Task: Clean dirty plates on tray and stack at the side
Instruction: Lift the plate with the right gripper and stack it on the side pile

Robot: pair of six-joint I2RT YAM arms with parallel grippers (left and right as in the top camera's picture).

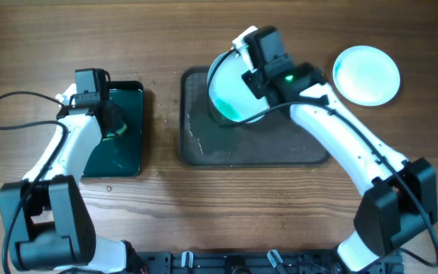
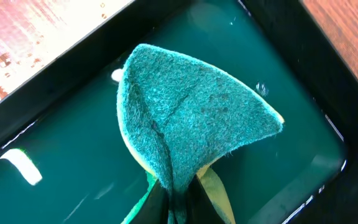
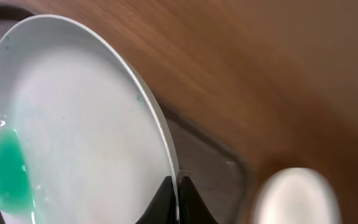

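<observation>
The right gripper (image 3: 178,200) is pinching the rim of a round white plate (image 3: 73,124), holding it tilted on edge over the far left part of the large dark grey-brown rectangular tray (image 1: 280,144), with a teal-green smear (image 3: 8,168) showing on the plate's face. The left gripper (image 2: 176,202) is clamping a folded teal-green scouring sponge with a yellow underside (image 2: 191,118) over the teal liquid in the smaller black tray (image 2: 297,43). A pale blue round plate (image 1: 366,74) is lying on the brown wooden table (image 1: 52,46), just off the large tray's far right corner.

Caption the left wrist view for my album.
Green sponge pinched in the left end effector over a teal-filled black tray.
</observation>
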